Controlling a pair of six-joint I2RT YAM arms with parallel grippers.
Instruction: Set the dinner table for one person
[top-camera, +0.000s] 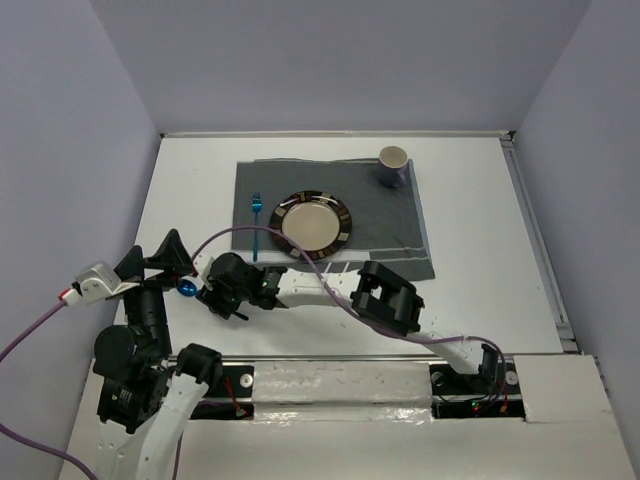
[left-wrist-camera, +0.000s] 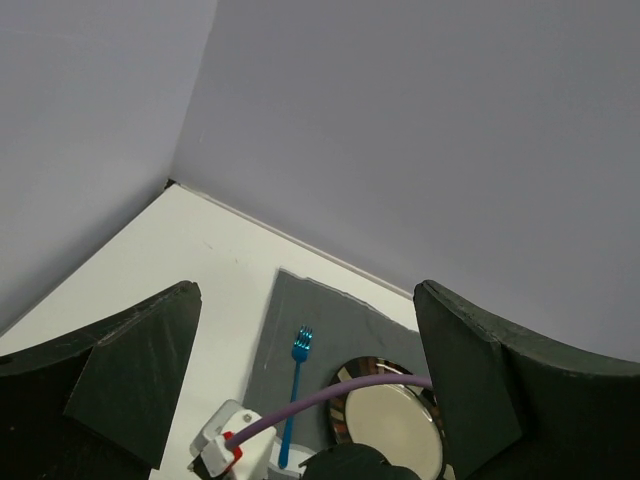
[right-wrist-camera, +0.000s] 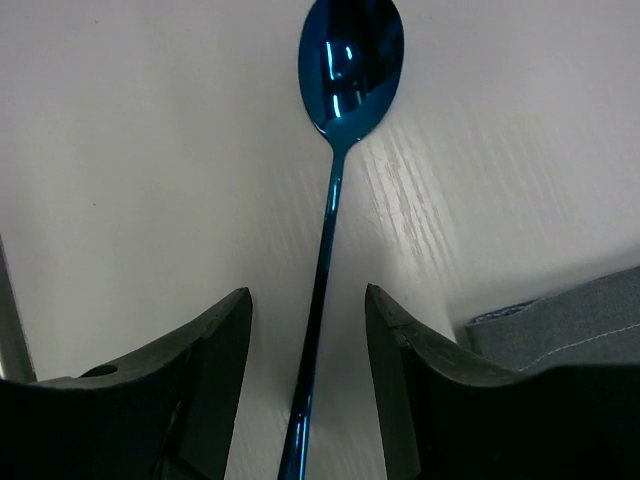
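The white dinner table (top-camera: 480, 240) carries a dark grey placemat (top-camera: 385, 222) with a shiny dark-rimmed plate (top-camera: 315, 222), a blue fork (top-camera: 256, 225) left of the plate, and a mug (top-camera: 393, 165) at its far right corner. A blue spoon (right-wrist-camera: 350, 65) lies on the bare table near the mat's near left corner; its bowl (top-camera: 187, 288) shows in the top view. My right gripper (right-wrist-camera: 305, 292) (top-camera: 207, 292) is open, low over the spoon, with the handle lying between its fingers. My left gripper (top-camera: 160, 255) (left-wrist-camera: 305, 290) is open and empty, raised to the left of the spoon.
The right arm (top-camera: 390, 295) stretches across the near table from its base at the right. A purple cable (top-camera: 290, 245) loops over the mat's near edge. Grey walls enclose the table on three sides. The placemat corner (right-wrist-camera: 570, 320) lies right of the right gripper's fingers.
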